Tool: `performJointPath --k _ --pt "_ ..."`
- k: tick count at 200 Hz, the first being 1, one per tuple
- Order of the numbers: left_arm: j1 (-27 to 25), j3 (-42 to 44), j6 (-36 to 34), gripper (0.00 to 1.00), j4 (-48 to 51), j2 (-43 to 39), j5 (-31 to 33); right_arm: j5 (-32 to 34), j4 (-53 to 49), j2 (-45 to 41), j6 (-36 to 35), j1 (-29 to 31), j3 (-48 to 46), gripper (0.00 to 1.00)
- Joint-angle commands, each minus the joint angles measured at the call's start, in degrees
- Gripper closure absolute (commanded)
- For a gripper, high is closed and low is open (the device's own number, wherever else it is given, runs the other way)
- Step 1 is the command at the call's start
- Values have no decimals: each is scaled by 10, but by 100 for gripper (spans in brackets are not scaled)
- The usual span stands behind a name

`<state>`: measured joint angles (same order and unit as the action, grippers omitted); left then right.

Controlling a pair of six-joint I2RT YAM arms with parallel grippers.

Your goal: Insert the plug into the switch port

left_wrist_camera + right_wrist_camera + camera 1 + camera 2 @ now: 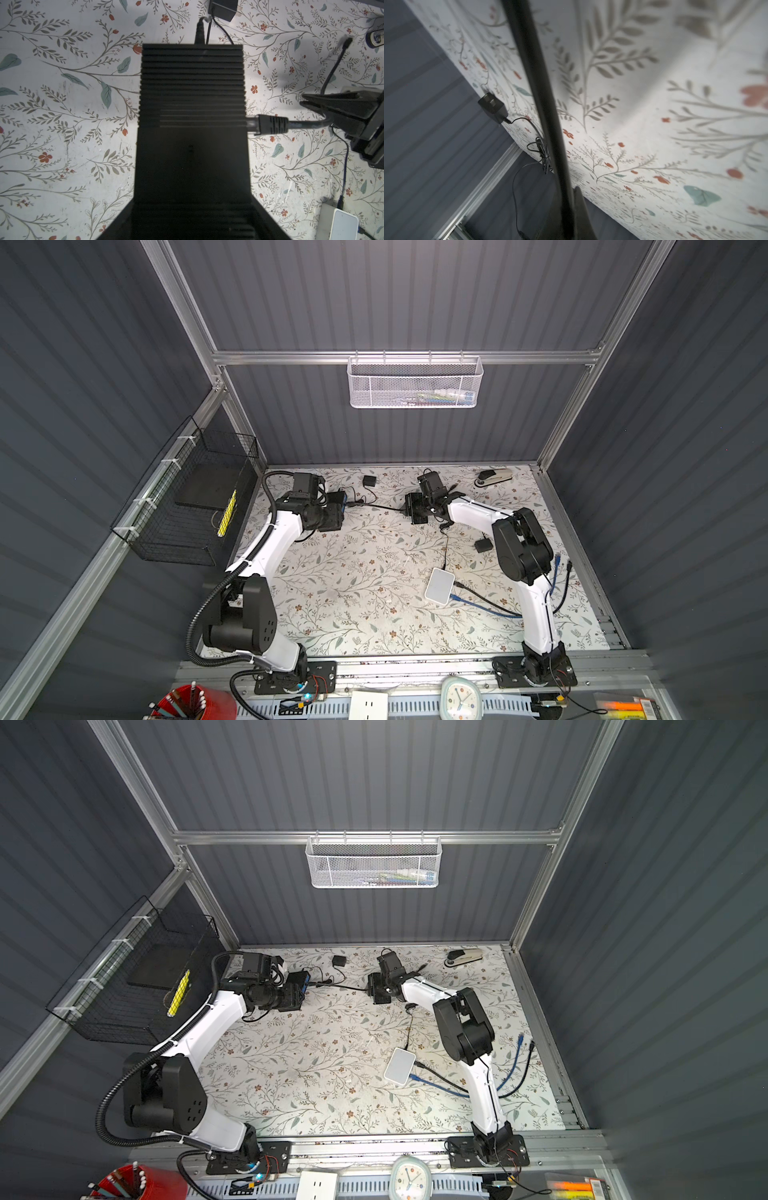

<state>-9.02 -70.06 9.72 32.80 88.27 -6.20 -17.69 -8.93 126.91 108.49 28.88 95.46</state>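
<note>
Tightly, right end effector [304,101] pinching cable [305,124]

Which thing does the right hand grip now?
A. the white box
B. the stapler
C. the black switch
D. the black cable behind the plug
D: the right hand is closed on the black cable behind the plug, which sits at the side of the black switch.
</note>
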Motion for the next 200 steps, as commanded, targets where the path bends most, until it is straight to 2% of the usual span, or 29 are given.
performJointPath --k 1,42,78,94,108,126,145,165,185,200 --pt "1 29 22 71 -41 -11 8 12 -40 33 -69 -21 64 100" --pt "-19 103 71 71 -139 6 99 -49 -88 108 -139 -33 156 100" --pt "-62 138 109 68 -188 43 157 -48 -88 139 -178 -39 168 100" --pt "-69 147 133 67 -195 59 166 -41 -96 141 -196 -41 170 100" --pt "-72 149 144 65 -191 70 170 -35 -105 141 -207 -40 174 96" --pt "-73 149 153 51 -178 85 180 -35 -114 145 -214 -41 177 88" --pt "-73 146 156 25 -164 95 179 -22 -148 140 -222 -42 174 78" --pt "-72 151 156 15 -158 83 164 -21 -161 119 -227 -42 152 63" --pt "-72 151 152 8 -144 54 162 -21 -137 83 -225 -42 110 55" --pt "-71 149 143 0 -123 17 170 -22 -158 52 -257 -41 102 44"
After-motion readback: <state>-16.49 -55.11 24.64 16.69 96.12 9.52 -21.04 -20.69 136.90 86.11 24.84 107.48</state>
